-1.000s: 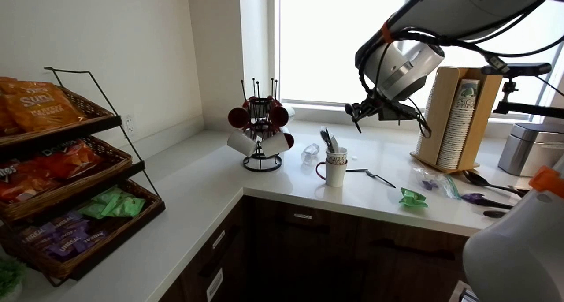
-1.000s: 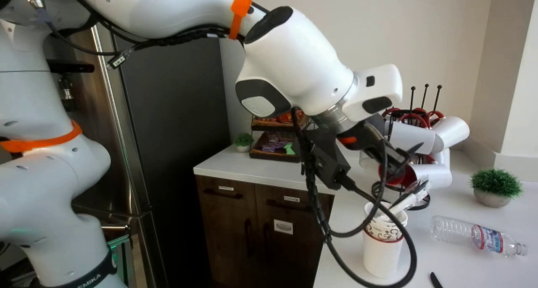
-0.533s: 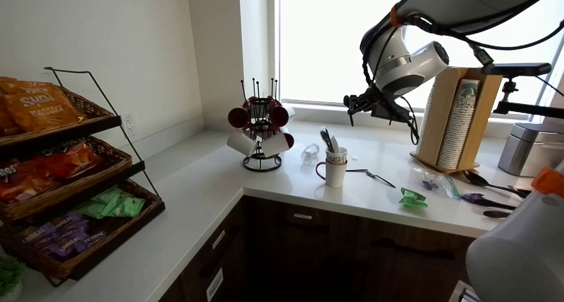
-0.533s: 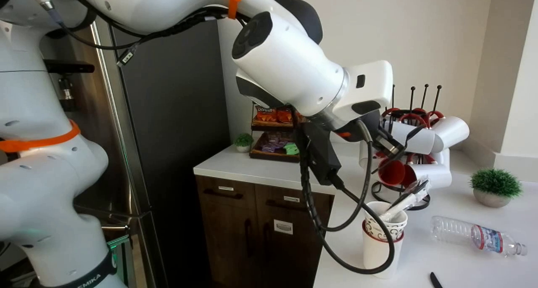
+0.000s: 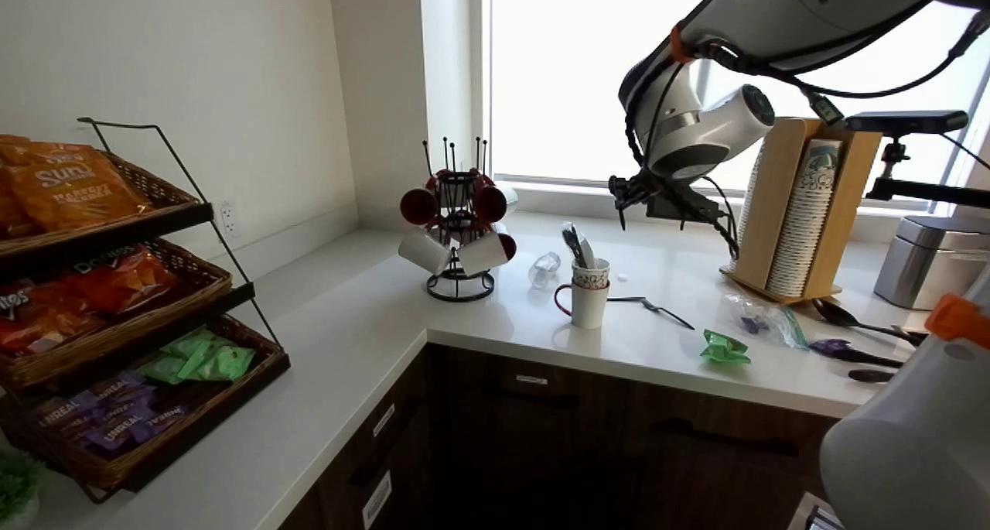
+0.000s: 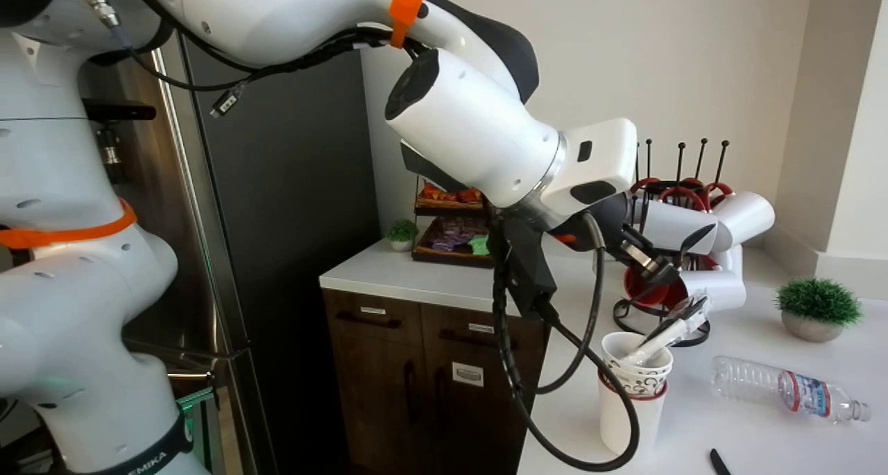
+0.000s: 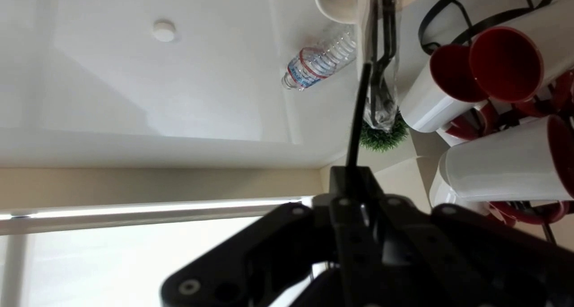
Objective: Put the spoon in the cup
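My gripper (image 7: 352, 179) is shut on the spoon (image 7: 358, 114), a slim black utensil. In an exterior view the spoon (image 6: 696, 238) shows its wider end up past the fingertips (image 6: 659, 270). In an exterior view its thin end (image 5: 622, 219) points down below the gripper (image 5: 621, 189). The cup (image 5: 591, 309) is a white mug with a red handle on the counter; it also shows in an exterior view (image 6: 628, 419). A patterned paper cup (image 6: 642, 381) sits in it, holding wrapped utensils (image 6: 666, 340). The gripper is above the cup, apart from it. Fingertip contact is dark and partly hidden.
A mug rack (image 5: 456, 290) with red-lined mugs stands near the gripper. A plastic bottle (image 6: 798, 392) lies on the counter. A black fork (image 5: 650, 306) lies beside the cup. A wooden cup dispenser (image 5: 781, 205) and a green wrapper (image 5: 725, 347) are to the right.
The wrist has turned, and the spoon's tilt has changed with it. Over the last half second the gripper has stayed at about the same height. The cup and its contents have not moved.
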{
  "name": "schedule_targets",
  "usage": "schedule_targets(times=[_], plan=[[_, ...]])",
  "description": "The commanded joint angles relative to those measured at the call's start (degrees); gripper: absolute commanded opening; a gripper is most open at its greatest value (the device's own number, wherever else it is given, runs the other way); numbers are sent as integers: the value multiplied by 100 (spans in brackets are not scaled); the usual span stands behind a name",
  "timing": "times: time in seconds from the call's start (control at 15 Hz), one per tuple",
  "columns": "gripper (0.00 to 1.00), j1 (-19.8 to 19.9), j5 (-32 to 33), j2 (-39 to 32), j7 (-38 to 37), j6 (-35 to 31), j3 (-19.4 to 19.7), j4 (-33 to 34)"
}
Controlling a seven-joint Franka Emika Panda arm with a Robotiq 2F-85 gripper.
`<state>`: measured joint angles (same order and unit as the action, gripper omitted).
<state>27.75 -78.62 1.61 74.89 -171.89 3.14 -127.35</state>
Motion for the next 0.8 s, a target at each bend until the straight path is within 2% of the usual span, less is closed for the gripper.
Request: schedule_targets(times=[0.0, 0.33, 0.73], plan=[[2, -122, -1200, -218, 1090, -348, -96, 290], [2, -129, -2471, -449, 2131, -329, -97, 714], [2, -166, -2990, -951, 2825, -324, 47, 1149]])
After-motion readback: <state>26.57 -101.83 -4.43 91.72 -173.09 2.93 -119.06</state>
